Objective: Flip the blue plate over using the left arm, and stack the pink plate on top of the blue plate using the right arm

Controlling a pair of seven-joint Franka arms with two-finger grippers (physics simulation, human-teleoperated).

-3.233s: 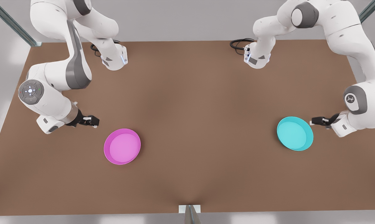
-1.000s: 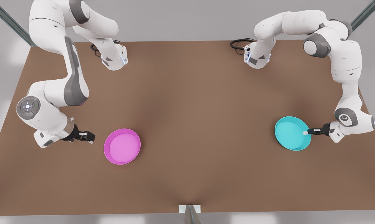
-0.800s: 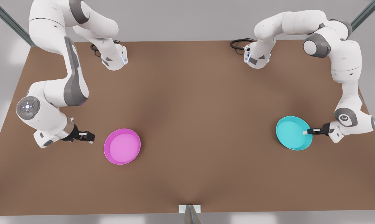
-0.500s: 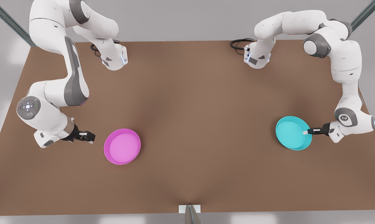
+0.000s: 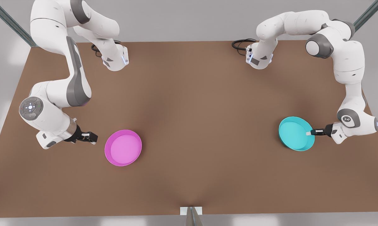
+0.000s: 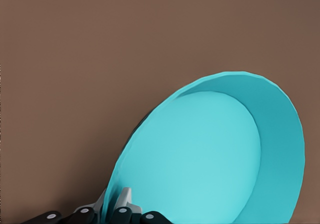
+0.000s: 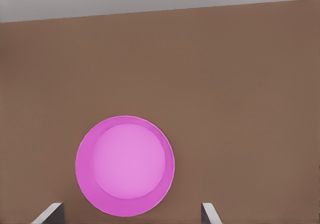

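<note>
Left wrist view: left gripper point(image 6: 116, 211) cut off at the frame edge, just the fingertips point(image 6: 123, 200) and black knuckles showing. The fingers are pinched on the rim of the blue plate point(image 6: 210, 154), one inside the rim, one outside. A dark gap under the plate's far edge; the plate looks tilted, hollow side up, nothing in it.

Front view: left gripper point(image 5: 309, 133) at the front view's right, on the right edge of the blue plate point(image 5: 294, 133).

Pink plate point(image 5: 123, 147) lies flat on the table point(image 5: 192, 125) at the front view's left, hollow side up, nothing in it, well apart from the blue one.

Right gripper point(image 5: 94, 138) is just beside the pink plate's left rim, not touching. Right wrist view: two fingertips point(image 7: 50, 213) spread wide, the pink plate point(image 7: 125, 165) ahead of and between them.
</note>
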